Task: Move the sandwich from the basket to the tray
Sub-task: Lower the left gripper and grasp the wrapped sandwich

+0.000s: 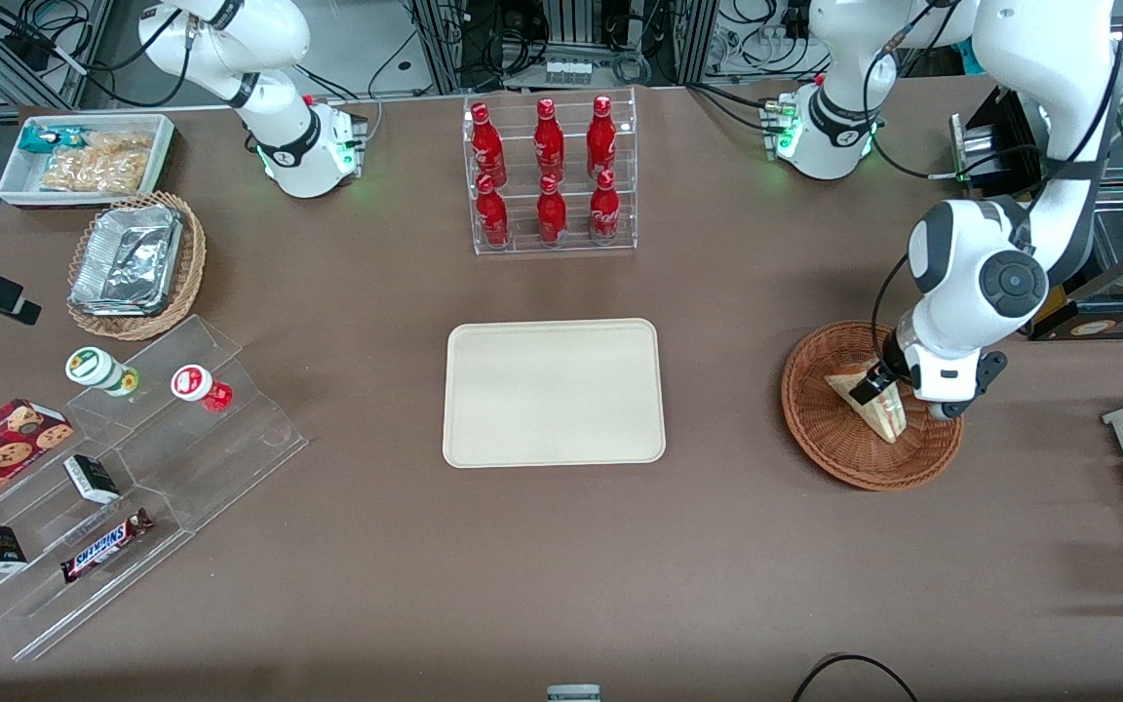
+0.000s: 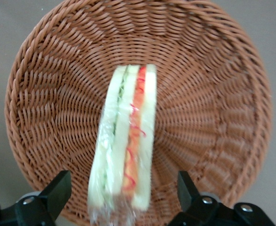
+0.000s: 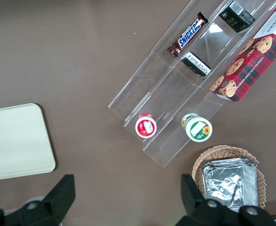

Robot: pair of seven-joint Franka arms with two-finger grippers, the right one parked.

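Brown table [image 1: 717, 546], seen from the front, carrying the task's things and a scatter of snack displays. My tool [image 2: 124, 195] hangs low over the basket [image 1: 820, 429] at the working arm's end of the table, its two fingers [image 2: 58, 190] spread wide with the sandwich [image 2: 126, 141] standing on edge between them; neither finger appears to touch the wrap, so I hold nothing yet. Step in hand, as I judge it: the approach to the grasp, with the lift and carry not yet begun. The next move calls for closing squarely on the wedge's two bread faces, gently enough not to crush it, then rising over the wicker rim before travelling to the tray [image 1: 554, 392]. Containers: the basket holds the sandwich alone; the tray, near the table's middle and well apart from the basket, holds nothing; toward the parked arm's end, a lighter wicker basket [image 1: 186, 283] holds foil trays [image 1: 128, 258].
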